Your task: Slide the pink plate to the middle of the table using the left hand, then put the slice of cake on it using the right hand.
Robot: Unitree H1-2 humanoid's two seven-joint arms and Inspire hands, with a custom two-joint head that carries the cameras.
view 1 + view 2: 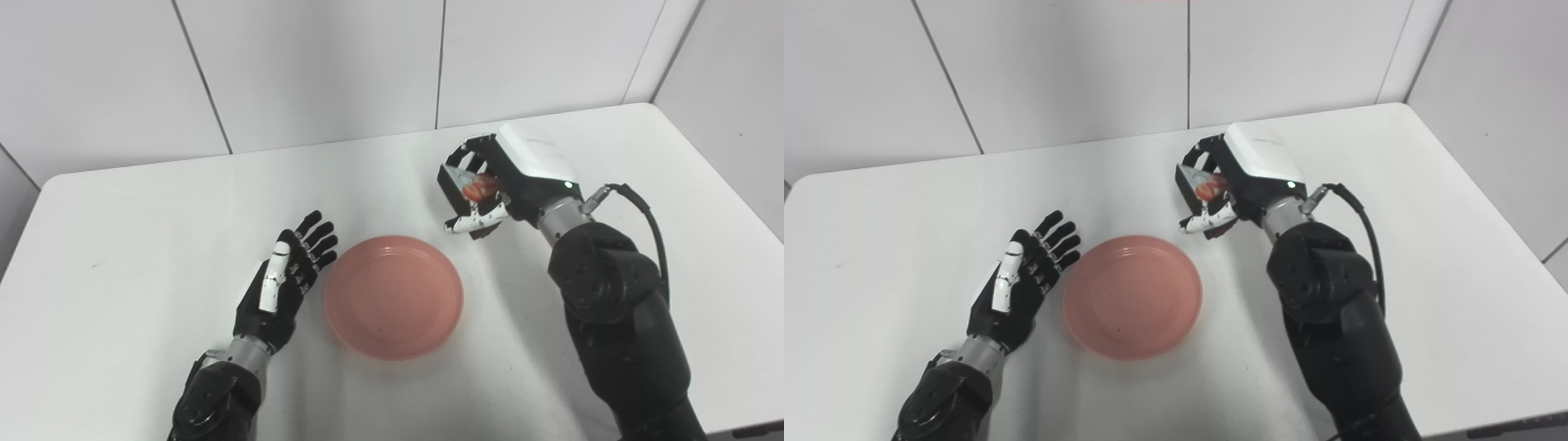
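Our pink plate (393,297) sits mid-counter (153,202), empty, ready for the cake (474,184). Our right hand (484,187) is clamped on the slice, held above the counter beyond the plate's far right rim. Our left hand (285,278) lies beside the plate, fingers spread, holding nothing.

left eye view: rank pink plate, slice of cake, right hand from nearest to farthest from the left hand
1. pink plate: just to the right of the open left hand, at mid-table.
2 and 3. slice of cake and right hand: both far right and further back; the hand is shut on the cake, so they are too close to call.
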